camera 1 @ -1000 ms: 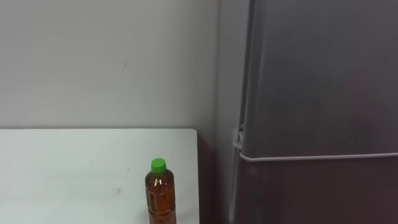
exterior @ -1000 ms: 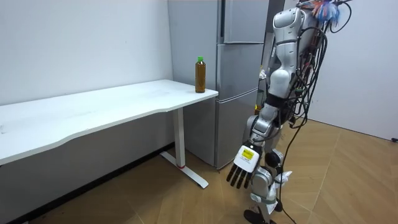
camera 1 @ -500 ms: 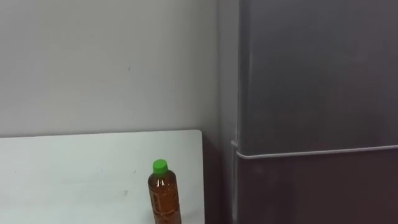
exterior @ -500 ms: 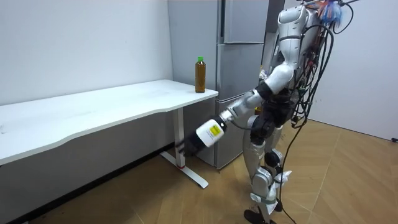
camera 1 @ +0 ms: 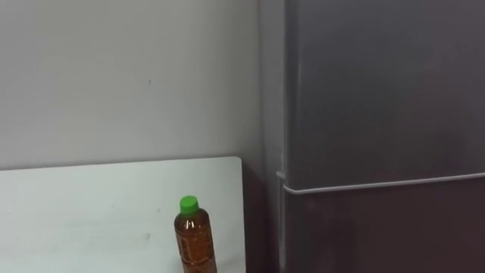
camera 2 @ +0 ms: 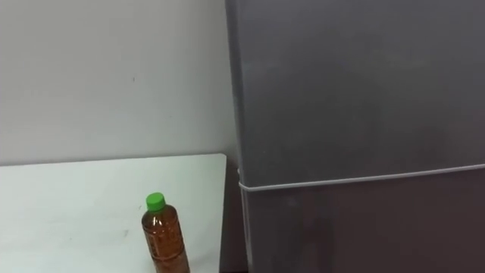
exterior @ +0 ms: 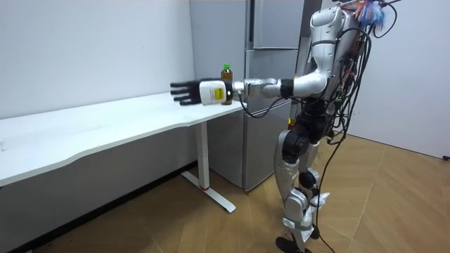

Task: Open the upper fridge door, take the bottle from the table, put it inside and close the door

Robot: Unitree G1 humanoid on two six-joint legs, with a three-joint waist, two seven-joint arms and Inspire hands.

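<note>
A pale wall (camera 1: 114,76) backs a white counter (camera 1: 76,205), and a tall grey fridge (camera 1: 379,91) stands just beside the counter's right end. Both fridge doors are closed, with the seam (camera 1: 379,184) between them running level across the front. The bottle (camera 1: 194,239) stands upright on the counter near the corner next to the fridge. It is filled with amber-brown liquid up to the neck and shut with a green cap (camera 1: 189,203).

It looks like a thin-walled plastic bottle, so it will probably feel moderately heavy for its size and give a little under a squeeze. Its smooth, round sides are likely somewhat slippery. Being tall on a narrow base, it would tip from a sideways knock near the top. The safest hold seems to be round the middle of the body, below the shoulder, with fingers on one side and the thumb opposite. The cap is too small and too high to give a steady hold.

In the room view the robot stands in front of the fridge with its left arm stretched out level above the counter. The left robot hand (exterior: 191,93) is at about the bottle's height, fingers straight and spread wide, holding nothing. Its wrist crosses in front of the bottle there, and whether it touches the bottle cannot be told
</note>
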